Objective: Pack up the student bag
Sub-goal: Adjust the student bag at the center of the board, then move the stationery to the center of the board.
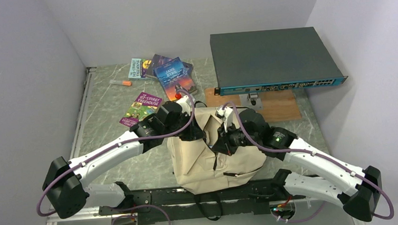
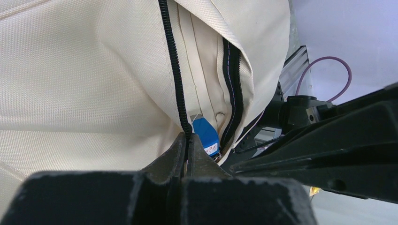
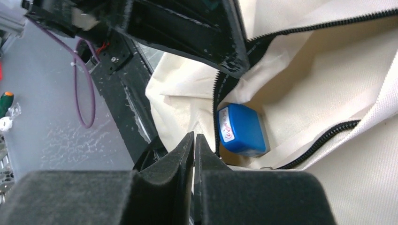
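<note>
A robotics lab cell: bare white walls (image 1: 180, 18) box in the surface (image 1: 107, 119), a rack network switch (image 1: 275, 59) beyond the jaws

Paperback books (image 1: 174, 77) are spread left of the dark flat device (image 1: 267, 55); an orange-capped marker (image 1: 121, 83) is seen farther left, a wooden board (image 1: 278, 107) beneath the device.

Top external view: high above and behind the arm bases, facing down and forward over the whole table (image 1: 108, 124). Left and right wrist views: very close to the student bag (image 1: 216, 161), facing its open zipper mouth. Both share the blue box (image 2: 206, 136) (image 3: 241, 129) inside.
</note>
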